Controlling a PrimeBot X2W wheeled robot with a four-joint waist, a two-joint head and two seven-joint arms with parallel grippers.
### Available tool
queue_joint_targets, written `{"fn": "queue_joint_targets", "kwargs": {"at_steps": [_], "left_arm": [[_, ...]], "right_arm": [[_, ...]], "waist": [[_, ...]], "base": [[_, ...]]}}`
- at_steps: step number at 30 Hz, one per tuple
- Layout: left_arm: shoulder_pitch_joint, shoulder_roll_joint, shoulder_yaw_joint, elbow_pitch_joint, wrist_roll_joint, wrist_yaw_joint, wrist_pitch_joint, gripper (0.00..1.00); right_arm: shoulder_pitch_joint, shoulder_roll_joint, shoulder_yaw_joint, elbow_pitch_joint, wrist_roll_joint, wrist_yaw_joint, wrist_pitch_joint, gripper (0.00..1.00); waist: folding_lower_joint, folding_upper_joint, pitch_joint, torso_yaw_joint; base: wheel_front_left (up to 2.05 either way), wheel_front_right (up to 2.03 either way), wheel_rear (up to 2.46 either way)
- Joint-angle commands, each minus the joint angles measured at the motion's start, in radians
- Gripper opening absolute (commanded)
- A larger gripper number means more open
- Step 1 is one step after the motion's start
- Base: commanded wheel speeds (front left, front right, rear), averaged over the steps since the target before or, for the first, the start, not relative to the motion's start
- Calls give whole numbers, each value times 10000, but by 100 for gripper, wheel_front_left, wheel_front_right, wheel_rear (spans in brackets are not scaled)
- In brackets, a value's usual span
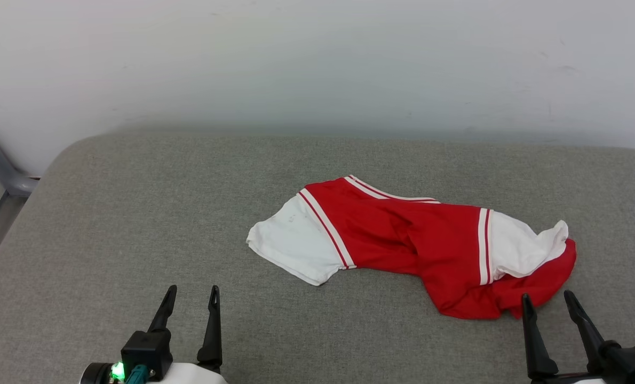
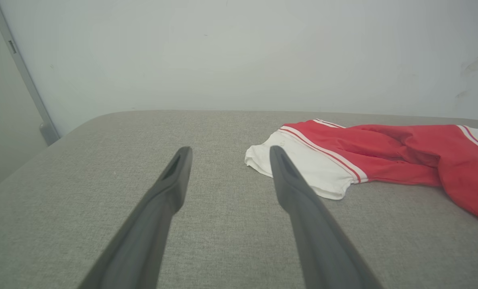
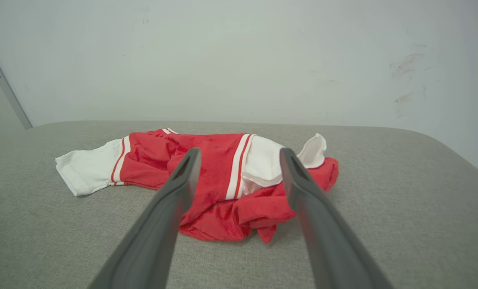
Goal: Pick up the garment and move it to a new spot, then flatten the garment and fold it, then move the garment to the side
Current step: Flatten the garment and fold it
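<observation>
A pale wall (image 1: 317, 64) closes the far side of the scene. Against it lies a broad grey woven upholstered surface (image 1: 109, 224) with rounded far corners. A grey metal post (image 1: 0, 165) slants down beside the far left corner. The right wrist view brings out dark scuff marks (image 3: 407, 68) on the wall at the far right, along with the surface's rounded right corner. The left wrist view shows a small slot (image 2: 12, 46) in the post. The garment (image 1: 403, 234), a red T-shirt with 2 white short sleeves, lies crumpled on the surface right of centre, stretched left to right. Each sleeve meets the red body at a white-and-red striped band. The left sleeve lies flat, the right one curls up over bunched red cloth, and a striped edge runs along the far side. The left gripper (image 1: 193, 290) hovers at the near left, well apart from the shirt, its 2 dark fingers spread wide and empty. The right gripper (image 1: 547, 296), equally wide and empty, has its tips at the shirt's bunched near-right end; whether they touch the cloth is unclear.
</observation>
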Motion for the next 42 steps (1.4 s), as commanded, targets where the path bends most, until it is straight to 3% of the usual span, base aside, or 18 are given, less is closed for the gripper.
{"fn": "queue_joint_targets", "kwargs": {"at_steps": [1,10,16,23,27,32,38,42], "left_arm": [[88,-45,53,13,42,-50,-27,100],[-88,-187,231,34,250,-189,-27,100],[-327,-258,261,-87,313,-205,-27,100],[-884,-300,199,-275,279,-194,-27,100],[-1272,-320,107,-381,193,-168,-27,100],[-1708,-326,-127,-593,-75,2,-27,100],[-2173,-326,-447,-851,-313,207,-27,100],[-2461,-326,-649,-925,-478,304,-27,100]], "right_arm": [[31,12,-4,10,63,-7,-13,100],[-650,12,-417,-317,-182,-7,-13,100],[-2095,-20,-824,-944,-896,-7,-15,100],[-4739,-1855,-242,-660,-683,-7,-13,100],[-6477,-3496,1104,583,-109,-7,257,100],[-8747,-5261,3652,1779,1725,-7,2536,100],[-10859,-7107,6972,2092,4826,-11,6997,100],[-11836,-7828,8253,2113,6410,-10,9456,100]], "waist": [[0,0,1,-7],[0,0,144,22],[0,0,553,59],[0,0,1476,232],[0,0,2071,424],[0,0,2765,699],[0,0,3484,1081],[0,0,3959,1363]], "base": [[0,0,0],[0,0,0],[0,0,0],[0,0,0],[0,0,0],[0,0,0],[0,0,0],[0,0,0]]}}
